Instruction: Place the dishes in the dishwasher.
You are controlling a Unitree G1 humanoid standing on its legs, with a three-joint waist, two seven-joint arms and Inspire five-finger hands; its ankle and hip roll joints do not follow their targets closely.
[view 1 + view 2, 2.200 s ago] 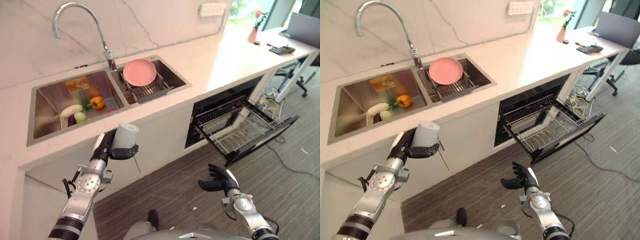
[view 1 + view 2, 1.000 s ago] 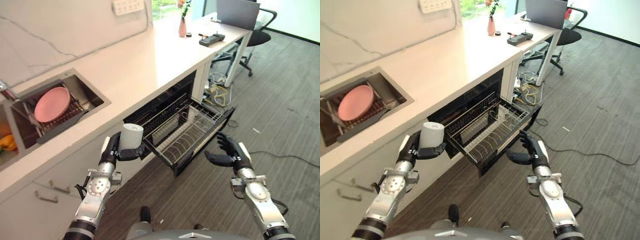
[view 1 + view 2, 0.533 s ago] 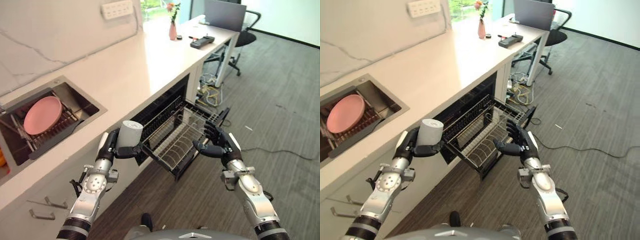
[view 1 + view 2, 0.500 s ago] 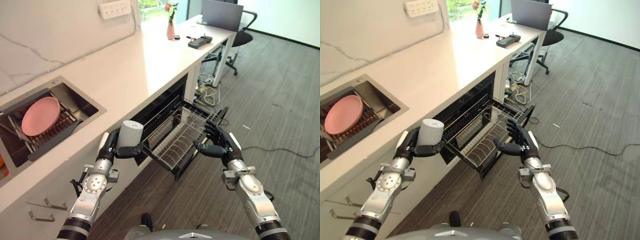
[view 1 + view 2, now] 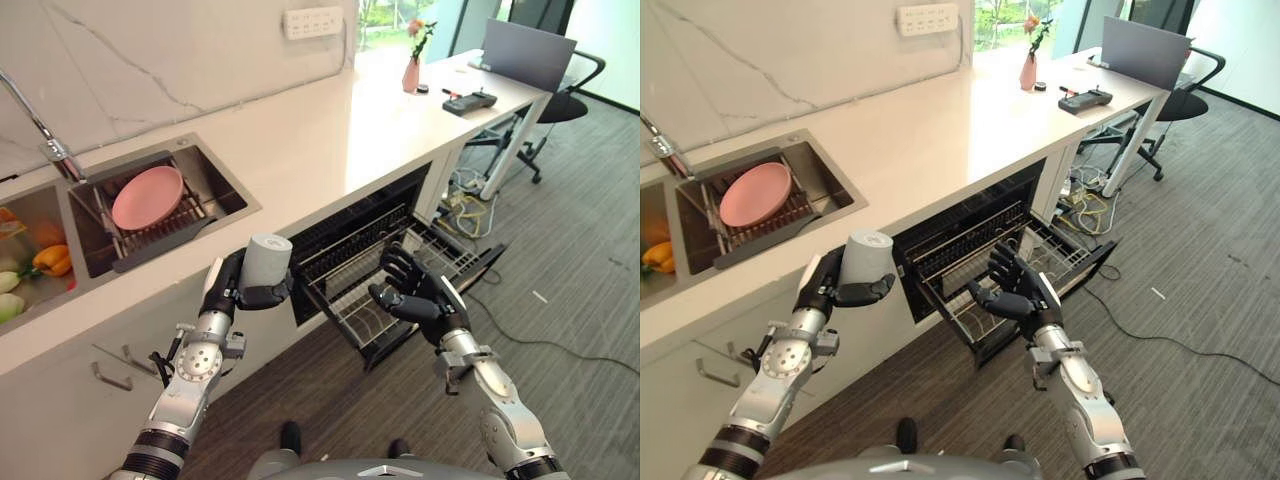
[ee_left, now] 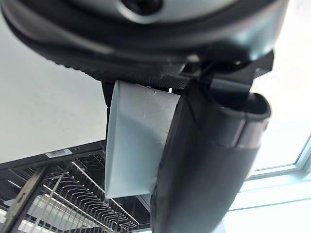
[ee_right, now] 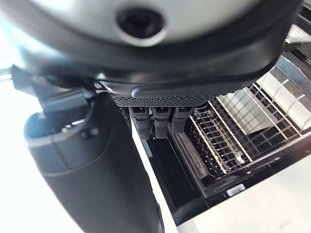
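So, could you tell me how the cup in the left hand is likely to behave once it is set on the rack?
The cup looks tall and narrow, so it may tip on the wire rack. Its smooth wall could slip in the left hand. It looks rigid.

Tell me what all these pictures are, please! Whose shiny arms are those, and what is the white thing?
Those arms belong to a robot that walks on two legs. The two big pictures come from cameras in its head, looking down, like two eyes side by side. The two dark close-up pictures come from small cameras on its wrists.

Its left hand is curled round a white cup, which it holds up in front of the counter. Its right hand holds nothing; its fingers are spread out just in front of the dishwasher rack, which is pulled out below the counter.

In the sink a pink plate leans in a drying rack. The basin beside it has some vegetables. Far along the counter stands a pink vase with a flower.
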